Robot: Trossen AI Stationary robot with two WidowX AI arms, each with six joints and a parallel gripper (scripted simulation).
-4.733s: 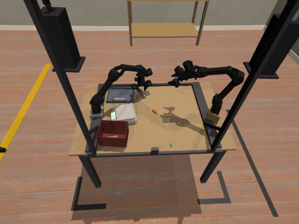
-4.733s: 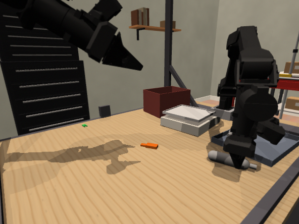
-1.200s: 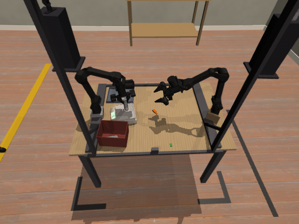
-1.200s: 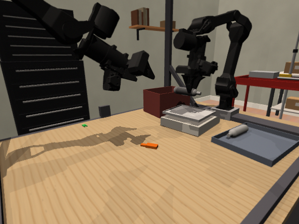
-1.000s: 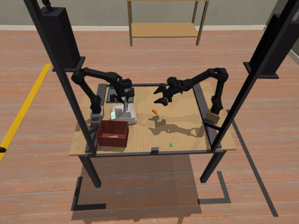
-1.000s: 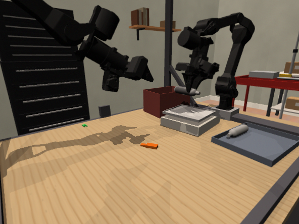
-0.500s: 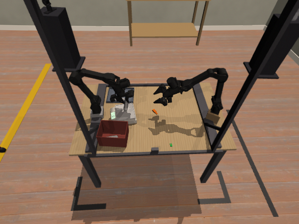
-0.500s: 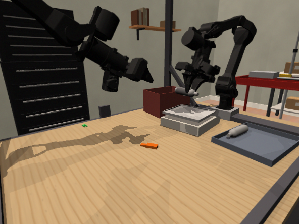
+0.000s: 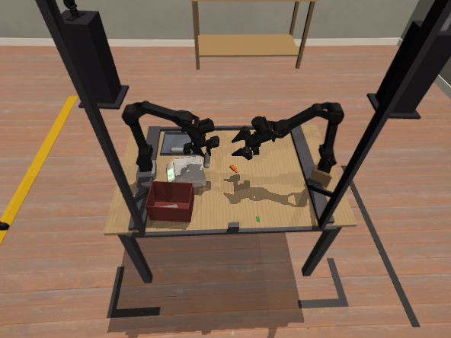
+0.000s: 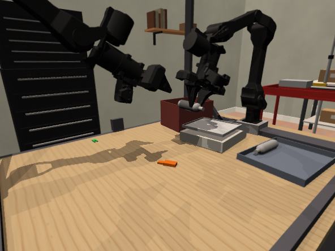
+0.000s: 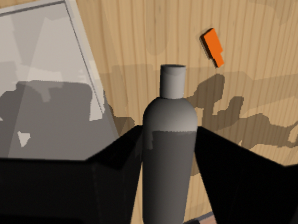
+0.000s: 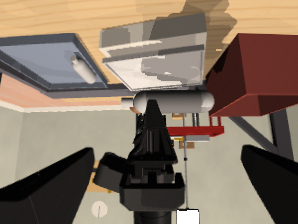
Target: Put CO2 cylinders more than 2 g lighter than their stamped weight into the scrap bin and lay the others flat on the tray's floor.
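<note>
My left gripper (image 9: 206, 153) (image 10: 195, 102) (image 11: 168, 132) is shut on a grey CO2 cylinder (image 9: 206, 161) (image 10: 188, 107) (image 11: 169, 135) (image 12: 170, 102). It holds the cylinder level in the air, by the edge of the grey scale (image 9: 188, 171) (image 10: 215, 138) (image 11: 45, 110) (image 12: 155, 62). The red scrap bin (image 9: 167, 215) (image 10: 170, 116) (image 12: 255, 75) stands beyond the scale; a grey shape (image 9: 170, 205) lies inside it. Another cylinder (image 9: 176, 148) (image 10: 266, 146) (image 12: 82, 68) lies flat in the grey tray (image 9: 171, 138) (image 10: 291, 162) (image 12: 35, 55). My right gripper (image 9: 241, 146) (image 10: 144, 87) is open and empty, high over the table's middle.
A small orange block (image 9: 233, 168) (image 10: 167, 163) (image 11: 213, 46) and a tiny green piece (image 9: 257, 218) (image 10: 95, 140) lie on the wooden table. A small dark box (image 9: 233, 227) (image 10: 117, 124) sits at the table's edge. Black frame posts stand at the corners.
</note>
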